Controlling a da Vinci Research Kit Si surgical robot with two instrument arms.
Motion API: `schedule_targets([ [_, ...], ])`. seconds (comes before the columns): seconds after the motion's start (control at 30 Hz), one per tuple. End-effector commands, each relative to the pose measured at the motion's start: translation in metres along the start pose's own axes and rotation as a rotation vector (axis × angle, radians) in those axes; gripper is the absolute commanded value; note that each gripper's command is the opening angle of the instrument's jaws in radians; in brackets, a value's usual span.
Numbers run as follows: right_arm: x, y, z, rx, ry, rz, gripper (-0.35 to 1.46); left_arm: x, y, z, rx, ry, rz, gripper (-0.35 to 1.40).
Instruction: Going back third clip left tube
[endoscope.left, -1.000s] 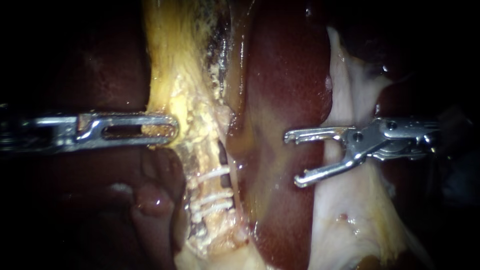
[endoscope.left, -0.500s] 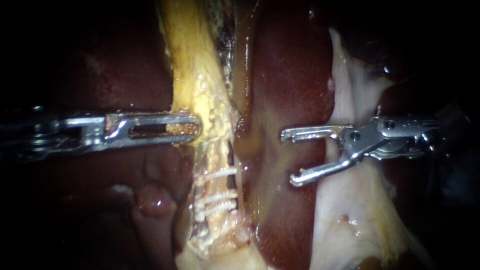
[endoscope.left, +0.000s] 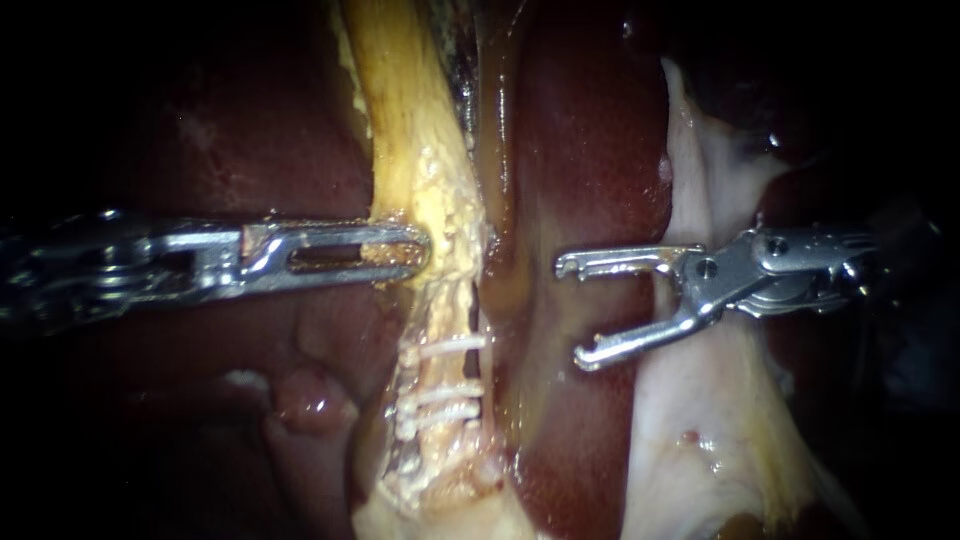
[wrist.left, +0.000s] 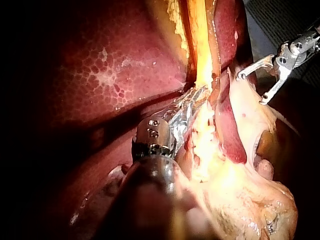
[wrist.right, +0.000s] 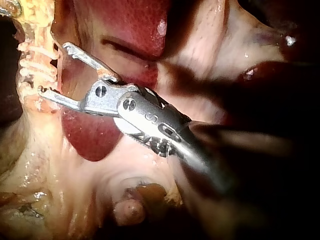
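Jaws wide and empty, our right instrument (endoscope.left: 570, 310) hangs clear; three clips (endoscope.left: 440, 393) sit on the left tube (endoscope.left: 437, 310) our left instrument (endoscope.left: 412, 250) clamps.

Right tool (wrist.right: 52, 68) agape beside clips (wrist.right: 31, 66)

The long yellow crusted strip of tissue (endoscope.left: 415, 130) is cut off by the upper edge of the endoscope view. Left of this strip, the shaft of the left instrument (endoscope.left: 415, 250) is blurred and fades into the dark. In the left wrist view its steel tip goes under the strip and cannot be followed. Low on the strip, the lower two of the thin white clips (endoscope.left: 445, 395) stand too close together to separate. Right of the strip, the right instrument (endoscope.left: 571, 311) loses its shaft in shadow.
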Motion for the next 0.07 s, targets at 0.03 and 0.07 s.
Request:
schedule_targets([
  [0.03, 0.0000, 0.0000, 0.0000, 0.000, 0.000, 0.001, 0.60, 0.0000, 0.0000, -0.0001, 0.001, 0.000, 0.000, -0.35],
  [0.07, 0.0000, -0.0001, 0.0000, 0.000, 0.000, 0.001, 0.60, 0.0000, 0.0000, 0.0000, 0.001, 0.000, 0.000, -0.35],
])
